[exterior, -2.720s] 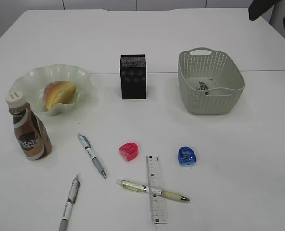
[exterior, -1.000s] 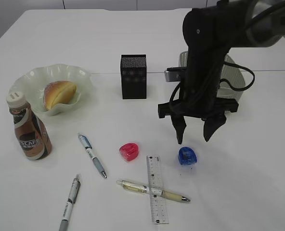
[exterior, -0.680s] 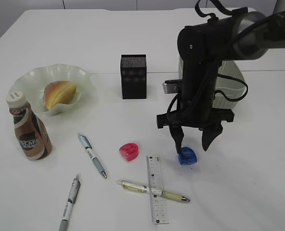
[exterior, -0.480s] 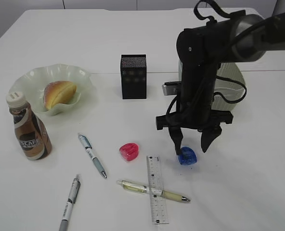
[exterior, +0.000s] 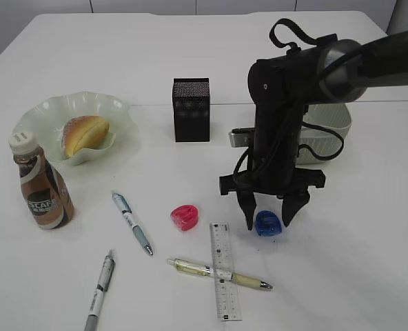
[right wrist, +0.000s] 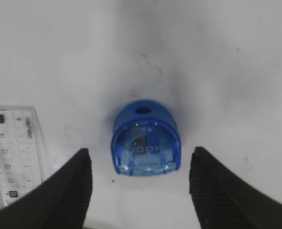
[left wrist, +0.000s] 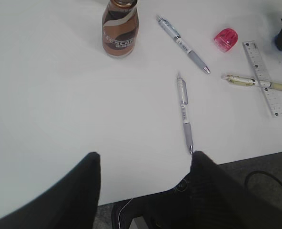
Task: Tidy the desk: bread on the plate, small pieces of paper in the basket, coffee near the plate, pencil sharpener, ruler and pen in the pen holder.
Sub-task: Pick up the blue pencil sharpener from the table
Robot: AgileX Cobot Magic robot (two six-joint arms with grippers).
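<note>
1. The fingers (right wrist: 69, 191) of the right gripper (exterior: 266, 215) are spread apart and point down to the desk (exterior: 369, 262); they hold nothing.
2. The blue pencil sharpener (right wrist: 146, 138) lies flat on the desk between these two fingers, with a free gap on each side in the right wrist view. In the exterior view one finger stands at its left and the other at its right.
3. The left gripper (left wrist: 143, 191) is also spread, and it hangs over the near edge of the desk with nothing between its fingers.
4. The ruler (exterior: 224, 270) lies just left of the right gripper, across a pale yellow pen (exterior: 218, 272).
5. The red pencil sharpener (exterior: 184, 216), the blue-grey pen (exterior: 131, 223) and the grey pen (exterior: 99, 288) lie loose on the desk.
6. The bread (exterior: 84, 134) is on the plate (exterior: 42, 110), and the coffee (exterior: 42, 186) stands near it.
7. The pen holder (exterior: 191, 109) stands behind, in the middle.
8. The right arm hides most of the basket (exterior: 331, 121); its contents cannot be seen.
9. In the right wrist view only one corner of the ruler appears.
</note>
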